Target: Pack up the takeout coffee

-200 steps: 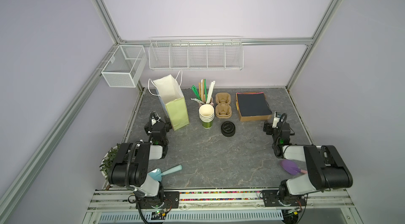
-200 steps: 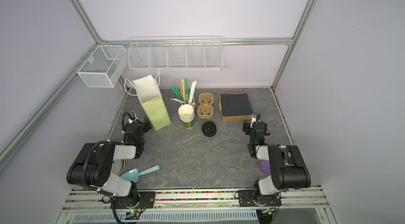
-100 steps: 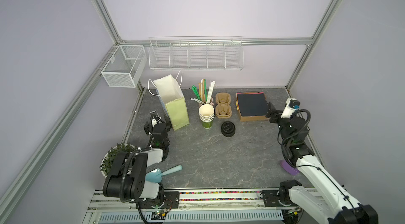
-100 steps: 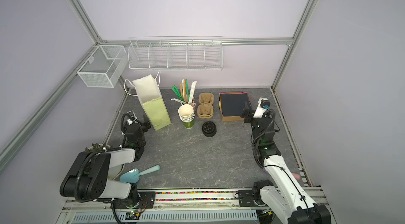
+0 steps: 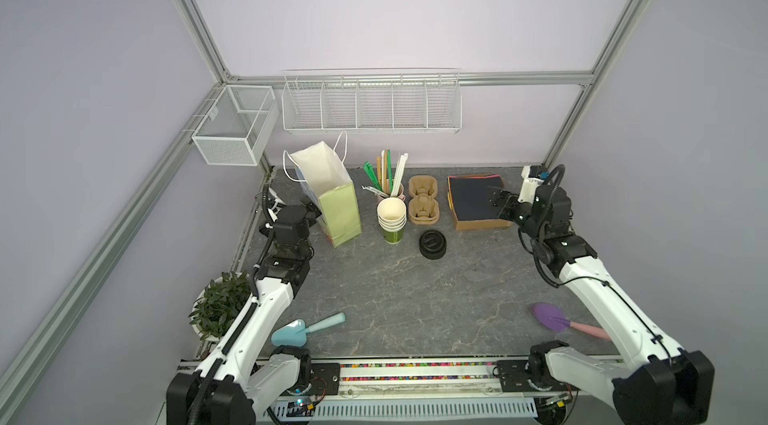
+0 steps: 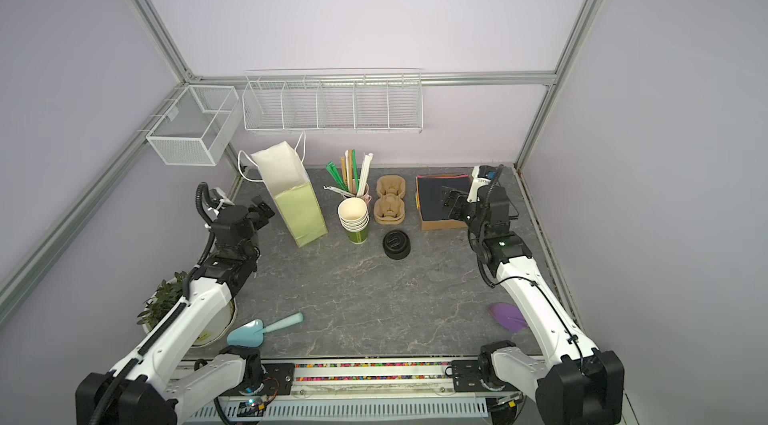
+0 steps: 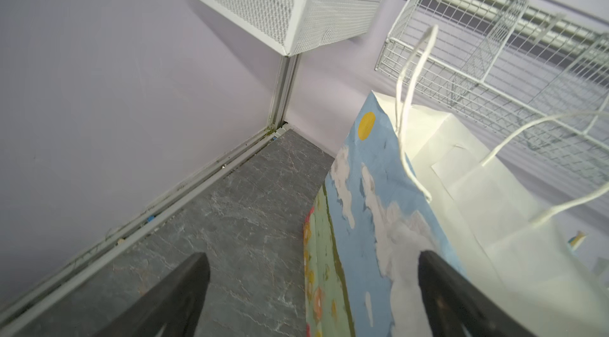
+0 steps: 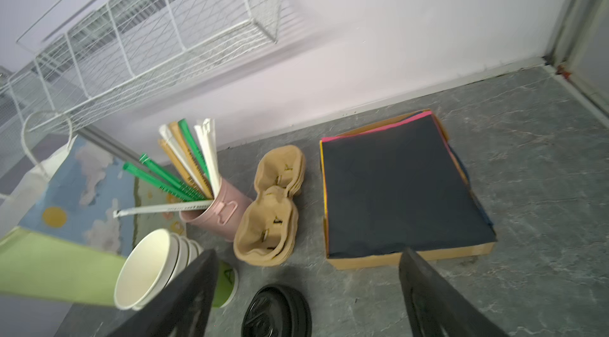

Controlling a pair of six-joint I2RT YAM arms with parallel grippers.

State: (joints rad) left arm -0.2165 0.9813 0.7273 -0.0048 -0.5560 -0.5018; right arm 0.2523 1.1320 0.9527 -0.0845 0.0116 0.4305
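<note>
The takeout coffee is out of view; no lidded cup shows. A stack of lidless green cups stands mid-table beside a pile of loose black lids. The open paper bag stands upright at the back left. My left gripper is open right beside the bag's left side, holding nothing. My right gripper hangs open and empty over the front of the napkin box.
Brown cup carriers and a pink pot of straws stand behind the cups. A plant, a blue scoop and a purple scoop lie near the front. Wire baskets hang on the back wall.
Both arms have unfolded from a low folded pose. The right gripper rose and swung back toward the napkin box; the left one lifted beside the bag. Both stayed open.
</note>
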